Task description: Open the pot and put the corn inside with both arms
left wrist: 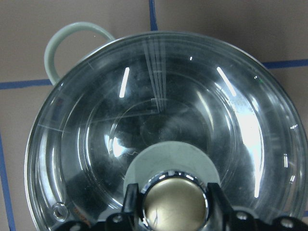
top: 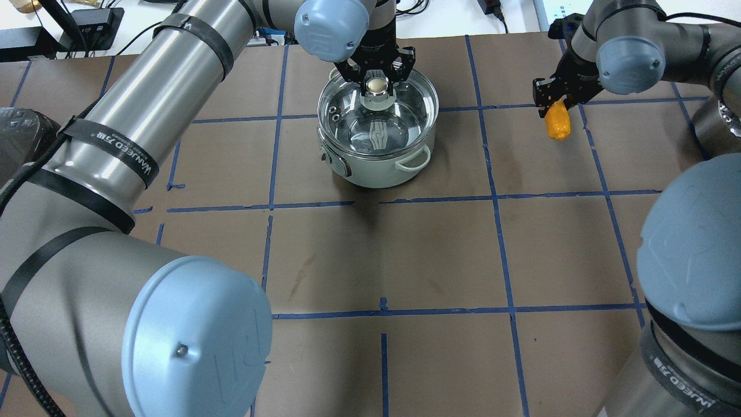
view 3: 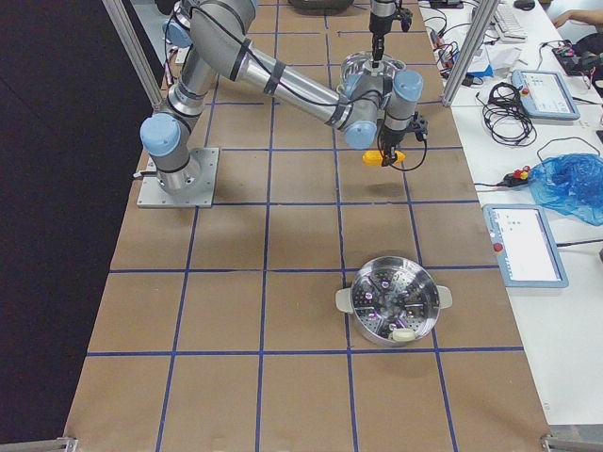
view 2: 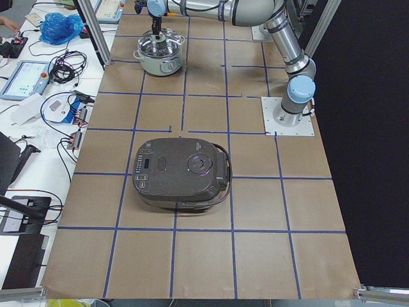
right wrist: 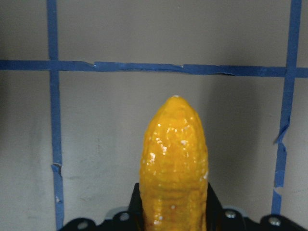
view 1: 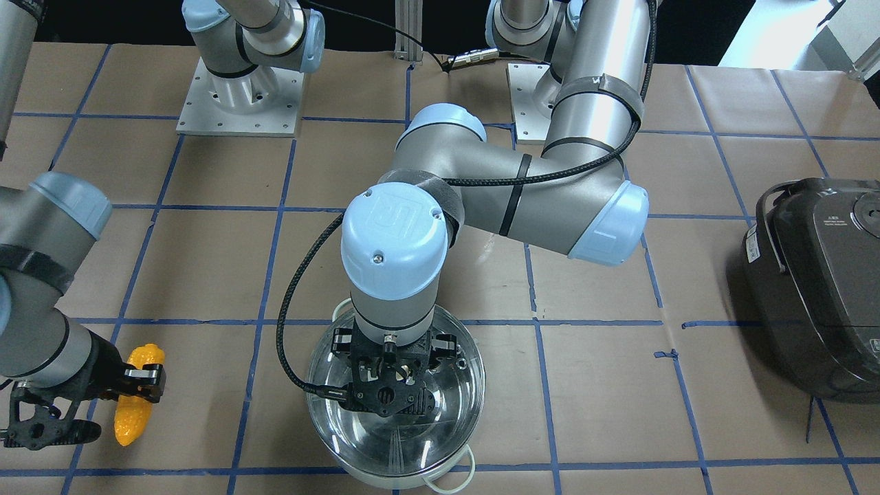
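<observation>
A pale green pot [top: 379, 168] with a glass lid [top: 376, 124] stands at the far middle of the table. My left gripper [top: 377, 81] reaches straight down and is shut on the lid's gold knob [left wrist: 174, 207], with a finger on each side of it. The lid still rests on the pot. My right gripper [top: 556, 103] is shut on a yellow corn cob [top: 557, 123] and holds it a little above the table, to the right of the pot. The cob's tip sticks out past the fingers in the right wrist view [right wrist: 174, 159].
A black rice cooker [view 1: 818, 289] sits at the table's end on my left. A steel steamer pot [view 3: 388, 311] stands at the end on my right. My left arm's elbow [view 1: 605, 227] hangs over the table in front of the pot.
</observation>
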Tool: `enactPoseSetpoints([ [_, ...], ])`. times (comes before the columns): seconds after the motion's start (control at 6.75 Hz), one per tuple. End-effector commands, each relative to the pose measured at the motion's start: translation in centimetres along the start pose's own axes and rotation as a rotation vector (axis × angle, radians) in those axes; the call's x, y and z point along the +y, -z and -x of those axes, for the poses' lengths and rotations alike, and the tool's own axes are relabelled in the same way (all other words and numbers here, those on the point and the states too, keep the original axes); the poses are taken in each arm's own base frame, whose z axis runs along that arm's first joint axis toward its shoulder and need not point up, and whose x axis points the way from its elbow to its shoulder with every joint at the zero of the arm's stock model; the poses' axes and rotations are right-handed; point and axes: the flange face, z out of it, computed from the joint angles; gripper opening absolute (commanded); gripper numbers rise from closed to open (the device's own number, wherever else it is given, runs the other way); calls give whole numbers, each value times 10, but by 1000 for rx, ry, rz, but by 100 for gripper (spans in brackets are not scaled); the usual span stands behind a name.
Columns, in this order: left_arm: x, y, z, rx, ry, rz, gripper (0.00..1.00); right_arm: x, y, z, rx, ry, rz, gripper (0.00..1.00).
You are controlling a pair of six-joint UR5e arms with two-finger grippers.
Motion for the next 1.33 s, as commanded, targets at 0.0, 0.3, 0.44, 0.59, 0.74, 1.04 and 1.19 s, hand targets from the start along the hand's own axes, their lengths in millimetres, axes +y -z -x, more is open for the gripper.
enactPoseSetpoints([
  [0.0,16,79,24,9,10,-37,2,-12,42,84,1,17,-79,8],
  [0.3,3,98,111,-10,61,-15,2,-28,55,183,-11,12,-132,8],
  [0.44,-9,101,177,-21,71,-1,2,-25,56,247,-24,-39,-149,9],
  [0.59,-12,101,238,-14,112,16,1,-20,56,297,-43,-88,-161,9],
  [0.74,-8,84,286,-12,101,49,1,-21,56,321,-49,-79,-172,9],
  [1.04,-5,27,344,-13,113,58,1,-20,8,337,-37,-53,-109,13],
  [1.19,-8,-12,347,-20,110,2,1,-13,-21,335,-23,-47,-66,20],
])
